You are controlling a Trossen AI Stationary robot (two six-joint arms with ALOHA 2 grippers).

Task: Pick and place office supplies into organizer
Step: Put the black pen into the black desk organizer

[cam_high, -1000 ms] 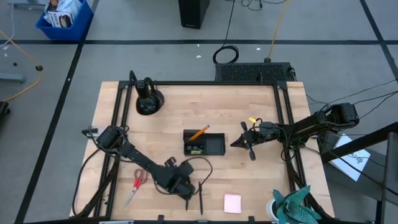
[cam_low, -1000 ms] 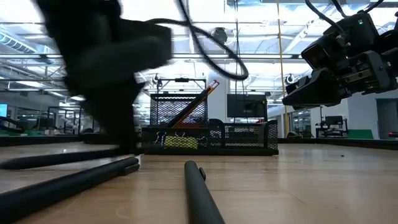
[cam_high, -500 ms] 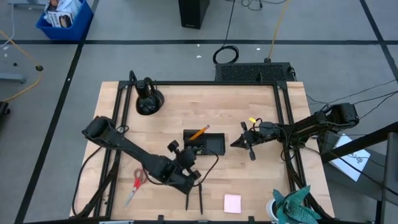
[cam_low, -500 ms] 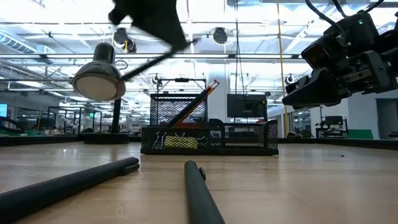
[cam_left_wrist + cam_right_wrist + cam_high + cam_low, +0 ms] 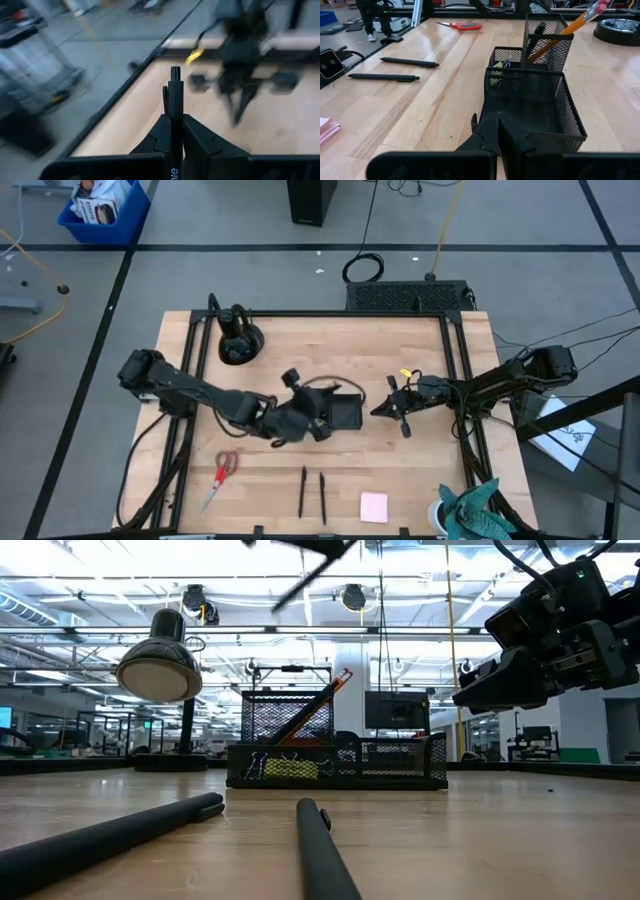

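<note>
Pens on table: two black pens [image 5: 302,491] [image 5: 322,497] lie side by side near the front edge, pink notepad [image 5: 374,506] beside them, scissors [image 5: 220,476] further left.
Organizer [image 5: 535,107]: mesh tray mid-table; tall cup holds an orange pencil [image 5: 566,30], small compartment holds clips and a yellow-green piece [image 5: 495,80], large compartment looks bare.
Left gripper [image 5: 174,131]: over the organizer, clamped on a black pen [image 5: 174,107].
Right gripper [image 5: 380,409]: closed, empty, just right of the organizer.
</note>
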